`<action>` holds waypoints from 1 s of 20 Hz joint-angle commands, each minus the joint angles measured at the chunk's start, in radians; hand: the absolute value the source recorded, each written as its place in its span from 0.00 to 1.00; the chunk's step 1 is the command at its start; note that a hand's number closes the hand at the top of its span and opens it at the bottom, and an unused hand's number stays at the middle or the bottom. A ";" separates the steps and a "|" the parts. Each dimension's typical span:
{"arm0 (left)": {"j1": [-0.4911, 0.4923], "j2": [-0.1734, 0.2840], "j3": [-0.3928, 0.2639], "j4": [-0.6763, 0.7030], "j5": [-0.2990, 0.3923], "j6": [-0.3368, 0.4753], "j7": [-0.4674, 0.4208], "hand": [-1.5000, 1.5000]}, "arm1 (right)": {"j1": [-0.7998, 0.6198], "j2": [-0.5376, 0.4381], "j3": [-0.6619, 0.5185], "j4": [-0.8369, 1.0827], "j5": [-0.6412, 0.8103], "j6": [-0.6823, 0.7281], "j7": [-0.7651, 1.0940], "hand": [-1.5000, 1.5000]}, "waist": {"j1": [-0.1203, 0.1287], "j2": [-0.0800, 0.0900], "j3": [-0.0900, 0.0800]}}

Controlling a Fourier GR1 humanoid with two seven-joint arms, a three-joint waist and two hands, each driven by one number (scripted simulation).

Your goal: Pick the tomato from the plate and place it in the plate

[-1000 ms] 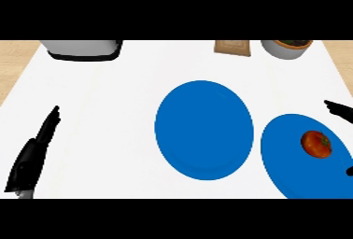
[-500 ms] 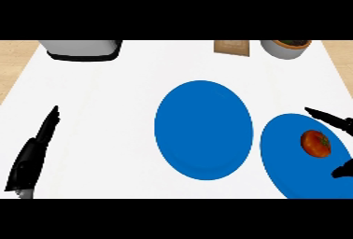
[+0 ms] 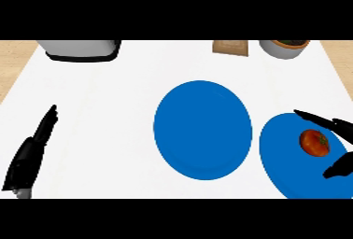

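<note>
Tomato (image 3: 314, 143) lies on the right-hand blue plate (image 3: 289, 163), between the spread fingers and thumb of the right hand (image 3: 329, 123), apparently not yet touching. Centre plate (image 3: 202, 129) bare. Left hand (image 3: 31, 151) rests open at the left edge.

We see our left hand (image 3: 31, 151) as a long, slim black shape, glossy along its edge, narrowing to a thin tip at its upper end. A small patch of grey forearm (image 3: 23, 193) shows below it. Our right hand (image 3: 331, 125) is black too, with slender tapering fingers (image 3: 314, 117) and a rounded, darker thumb (image 3: 341, 167).
</note>
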 commanded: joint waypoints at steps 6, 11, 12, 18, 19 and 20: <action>0.032 -0.027 0.003 0.021 -0.031 0.008 -0.048 0.50 | -0.059 0.023 0.012 0.086 -0.039 0.141 -0.194 1.00 | -0.003 0.000 -0.001; 0.052 -0.004 0.023 -0.084 -0.031 -0.011 0.030 0.50 | -0.120 0.049 0.029 0.210 0.038 -0.013 -0.221 1.00 | 0.003 -0.001 0.000; -0.019 0.022 0.063 0.005 0.005 -0.052 -0.003 0.50 | -0.211 0.058 0.040 0.200 0.061 -0.077 -0.066 1.00 | 0.012 0.004 0.000; -0.037 -0.021 -0.008 -0.015 -0.049 -0.024 0.012 0.50 | -0.327 0.029 0.092 0.288 0.220 -0.412 0.187 1.00 | 0.046 0.018 0.002; -0.027 -0.016 0.003 -0.046 -0.040 -0.021 0.035 0.50 | -0.329 0.020 0.084 0.311 0.226 -0.452 0.180 1.00 | 0.043 0.014 0.002; -0.006 -0.009 0.017 0.012 -0.029 -0.044 -0.027 0.50 | -0.346 0.046 0.071 0.329 0.224 -0.500 0.198 1.00 | 0.045 0.017 0.001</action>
